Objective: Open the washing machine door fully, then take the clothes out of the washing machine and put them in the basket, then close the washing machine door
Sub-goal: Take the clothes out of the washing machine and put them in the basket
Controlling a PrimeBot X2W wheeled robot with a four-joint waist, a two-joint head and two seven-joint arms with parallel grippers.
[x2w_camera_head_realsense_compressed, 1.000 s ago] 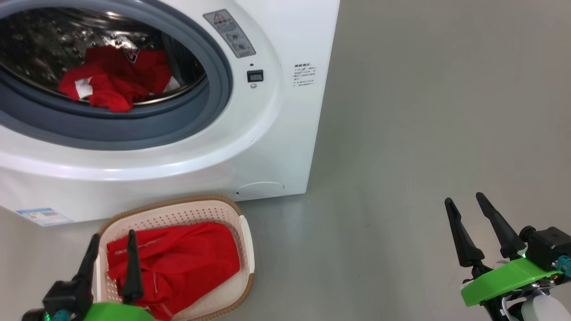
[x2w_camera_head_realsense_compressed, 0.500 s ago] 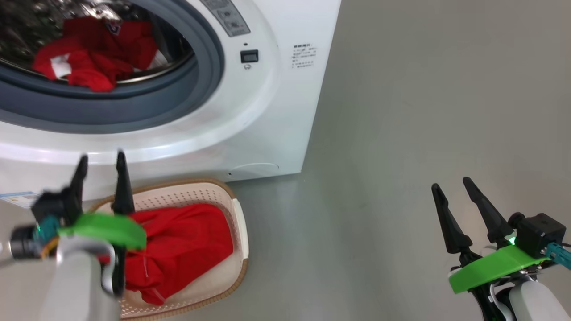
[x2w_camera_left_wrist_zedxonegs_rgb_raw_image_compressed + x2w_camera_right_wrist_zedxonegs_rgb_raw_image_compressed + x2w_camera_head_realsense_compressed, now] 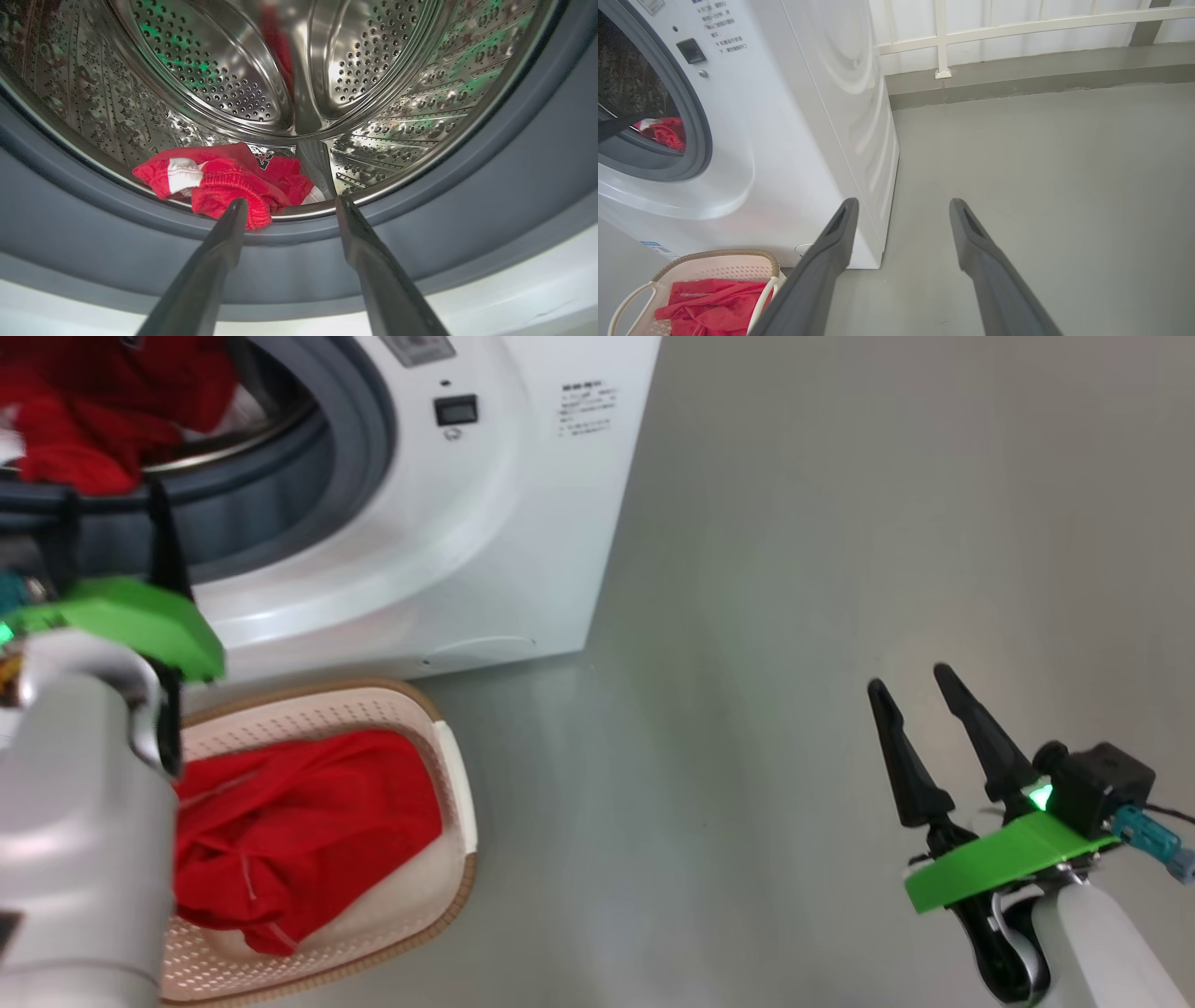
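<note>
At mouth of perforated steel drum (image 3: 210,84), left gripper (image 3: 290,200) fingers apart before bright red clothes (image 3: 219,179); right gripper (image 3: 908,676) fingers apart.

washing machine mouth (image 3: 299,93) clear, gasket lip (image 3: 289,261) below

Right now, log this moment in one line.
left gripper: open, aimed at clothes in washing machine | right gripper: open, empty | basket: red garment inside
</note>
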